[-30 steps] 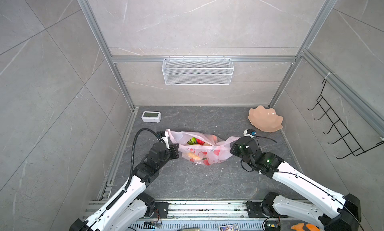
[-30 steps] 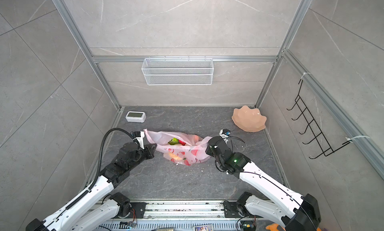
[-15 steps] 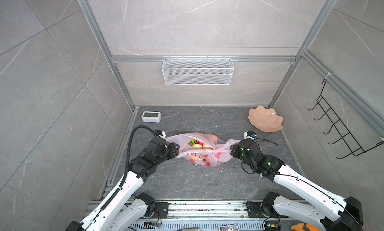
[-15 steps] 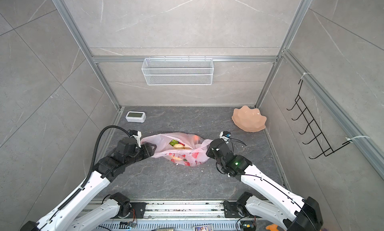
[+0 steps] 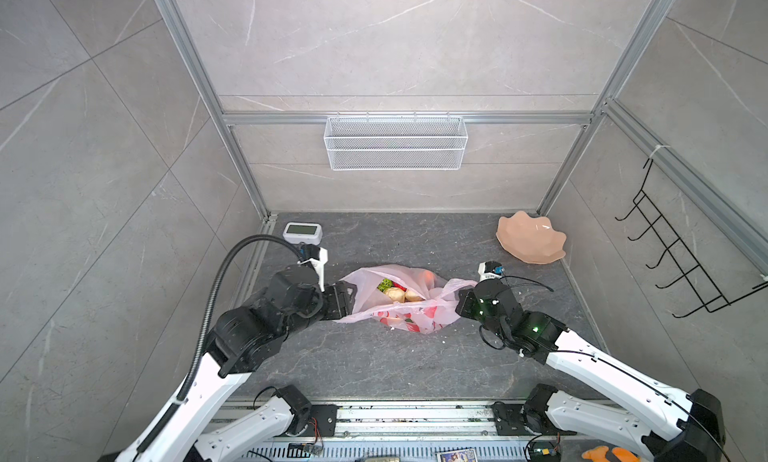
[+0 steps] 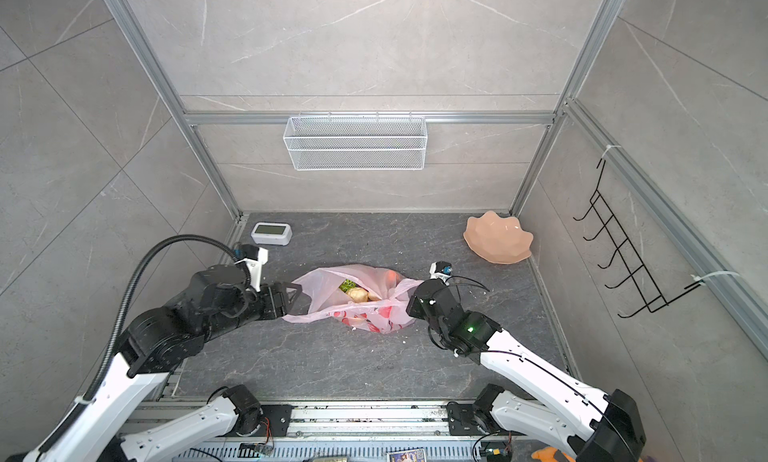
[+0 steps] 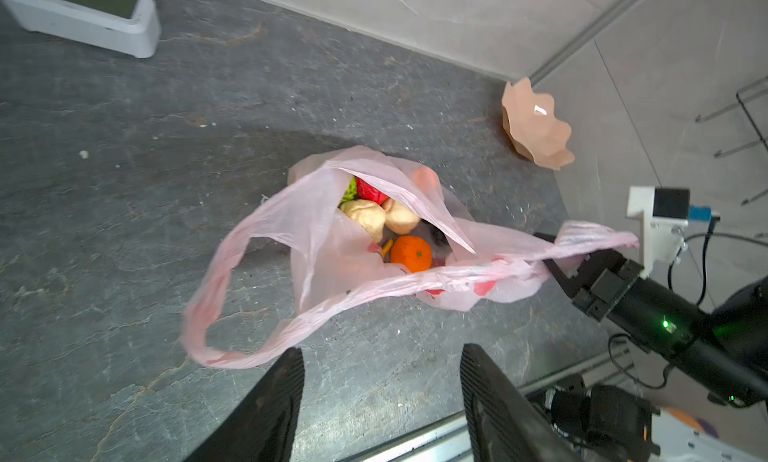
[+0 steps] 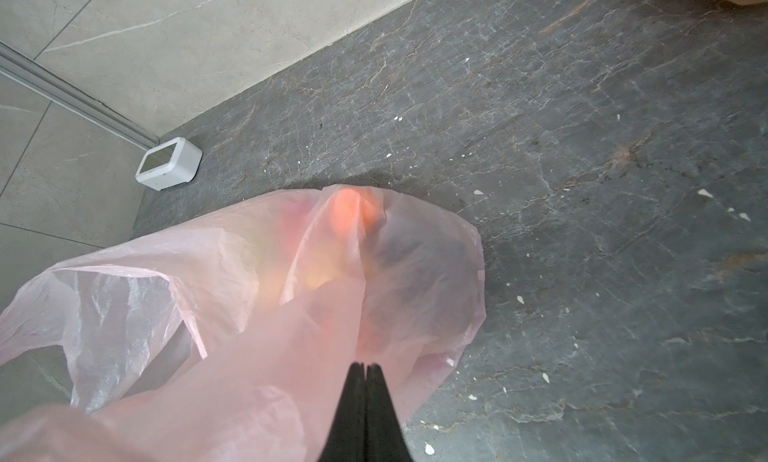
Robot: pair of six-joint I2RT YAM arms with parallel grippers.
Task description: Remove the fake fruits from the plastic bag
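Note:
The plastic bag [image 5: 360, 285] [image 6: 318, 287] lies in the middle of the floor, thin pale pink, its mouth gaping. In the left wrist view the fake fruits show inside it: an orange [image 7: 410, 253], two cream lumps [image 7: 365, 217], a red piece [image 7: 370, 190] and a green one [image 7: 350, 191]. My left gripper [image 7: 380, 354] [image 5: 347, 298] is open and empty, and the bag's loose handle loop [image 7: 199, 339] lies just off one fingertip. My right gripper [image 8: 365, 366] [image 5: 461, 300] is shut on the bag's other handle [image 7: 582, 235], which it holds stretched out. Another orange [image 8: 347, 210] glows through the film.
A peach scalloped dish [image 5: 530, 237] sits at the back right and a small white clock [image 5: 302, 233] at the back left. A wire basket [image 5: 395, 142] hangs on the rear wall and a black hook rack [image 5: 673, 256] on the right wall. White crumbs dot the floor.
My left gripper has opened and let go of the bag's left handle, which has dropped slack. The bag has sagged and its mouth now gapes. The right gripper keeps its hold.

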